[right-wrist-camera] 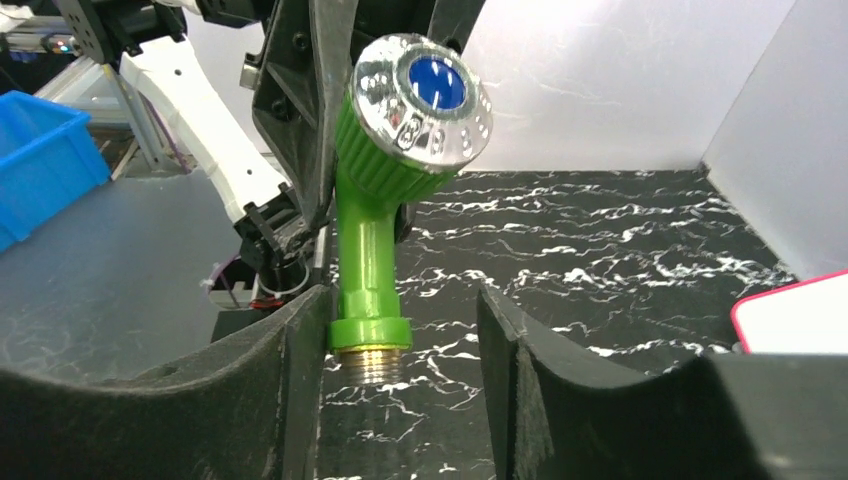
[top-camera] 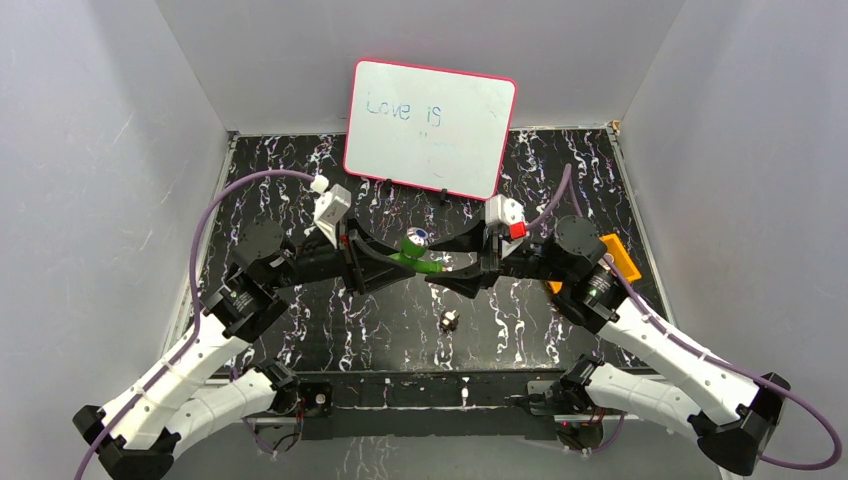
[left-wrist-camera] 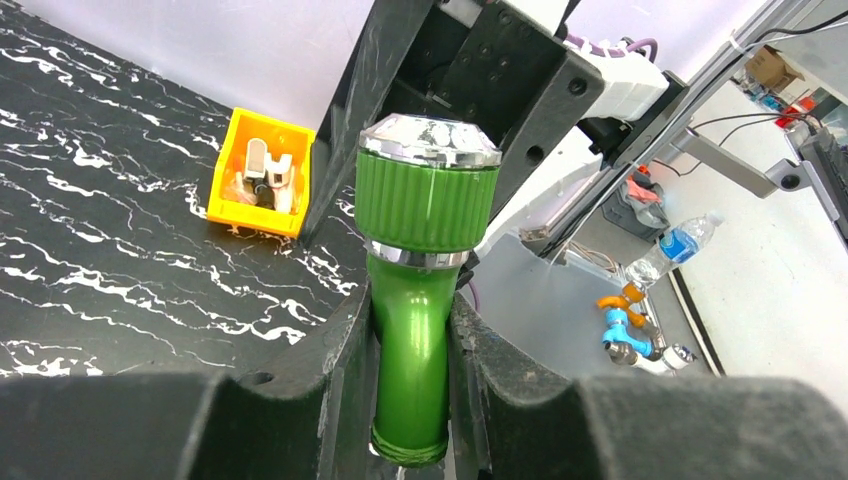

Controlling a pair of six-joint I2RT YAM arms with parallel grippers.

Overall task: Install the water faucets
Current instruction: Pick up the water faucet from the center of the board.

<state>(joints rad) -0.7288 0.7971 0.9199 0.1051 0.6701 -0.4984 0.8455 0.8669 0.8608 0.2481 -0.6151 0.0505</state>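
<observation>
We see faucet [right-wrist-camera: 365, 260] aloft over counter [top-camera: 330, 320], in front of whiteboard [top-camera: 430, 128]; left gripper [left-wrist-camera: 412, 340] clamped on green body, right gripper [right-wrist-camera: 400, 300] jaws apart around threaded end. Our read: lifted, nothing installed yet.

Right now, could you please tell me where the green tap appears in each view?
Top external: tap mid-picture.
Left wrist: tap centre, knob uppermost.
Right wrist: tap left of centre, knob at top.
Shared: the black marbled table.
</observation>
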